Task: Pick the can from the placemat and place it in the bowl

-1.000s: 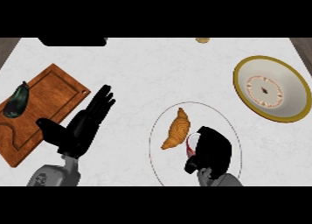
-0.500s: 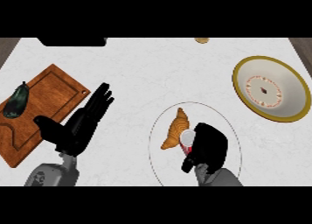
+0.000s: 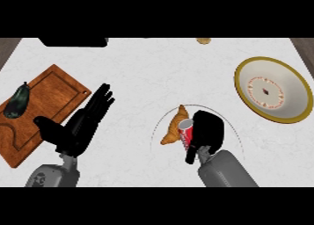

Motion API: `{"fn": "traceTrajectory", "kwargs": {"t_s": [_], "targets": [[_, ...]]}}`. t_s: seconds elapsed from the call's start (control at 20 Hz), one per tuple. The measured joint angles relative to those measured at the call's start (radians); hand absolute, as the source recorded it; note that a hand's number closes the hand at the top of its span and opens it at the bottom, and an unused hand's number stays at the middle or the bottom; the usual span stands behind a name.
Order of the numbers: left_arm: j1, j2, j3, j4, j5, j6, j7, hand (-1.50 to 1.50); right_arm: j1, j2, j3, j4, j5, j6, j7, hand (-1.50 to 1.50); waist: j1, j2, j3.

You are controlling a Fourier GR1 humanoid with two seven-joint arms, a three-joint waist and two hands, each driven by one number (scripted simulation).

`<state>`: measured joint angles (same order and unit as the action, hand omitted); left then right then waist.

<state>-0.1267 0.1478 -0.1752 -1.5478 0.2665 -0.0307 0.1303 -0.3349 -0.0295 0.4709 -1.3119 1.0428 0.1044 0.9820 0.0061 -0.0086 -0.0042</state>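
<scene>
Two hands: both come in from the lower edge of the head view, the left one idle, the right one busy.
Right hand [image 3: 208, 131]: fingers curled round the red can [image 3: 186, 132], covering its right side; the silver top and much of the red side show at the hand's left.
Can: inside the round placemat [image 3: 158, 130], upright or slightly tilted, I cannot tell which; it touches the right side of the croissant [image 3: 175, 125].
Croissant: just left of the right hand, lying on the placemat.
Bowl [image 3: 304, 102]: yellow-rimmed, up and to the right of the right hand, well apart from it.
Left hand [image 3: 81, 125]: fingers straight and spread, holding nothing, thumb out to its left, beside the cutting board [image 3: 45, 102].
Cutting board: left of the left hand, with a dark eggplant [image 3: 17, 101] at its far left side.
Change from a second ago: the right hand has closed in around the can and shifted slightly toward the croissant; the left hand has barely moved; bowl, board and eggplant are where they were.
</scene>
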Motion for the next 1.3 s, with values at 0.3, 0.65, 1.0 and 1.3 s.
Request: {"fn": "traceTrajectory", "kwargs": {"t_s": [0.3, 0.65, 1.0, 1.3], "targets": [[-0.01, -0.013, 0.008, -0.012, -0.013, 0.005, 0.028, 0.0, -0.034, -0.009, -0.004, -0.078, 0.089, 0.012, 0.014, 1.5, -0.005, 0.005, 0.003], [0.013, -0.027, 0.002, -0.014, -0.034, 0.011, 0.01, 0.0, -0.087, -0.009, 0.012, -0.37, 0.195, 0.103, 0.07, 1.5, -0.014, 0.002, 0.003], [-0.005, -0.025, 0.023, 0.004, -0.027, -0.008, 0.016, 0.0, -0.162, 0.0, -0.053, -0.529, 0.294, 0.212, 0.064, 1.5, -0.012, 0.005, 0.003], [0.026, -0.041, 0.012, -0.017, -0.039, -0.011, 0.006, 0.0, -0.242, -0.021, -0.205, -0.554, 0.297, 0.284, 0.002, 1.5, -0.007, 0.006, 0.004]]}}
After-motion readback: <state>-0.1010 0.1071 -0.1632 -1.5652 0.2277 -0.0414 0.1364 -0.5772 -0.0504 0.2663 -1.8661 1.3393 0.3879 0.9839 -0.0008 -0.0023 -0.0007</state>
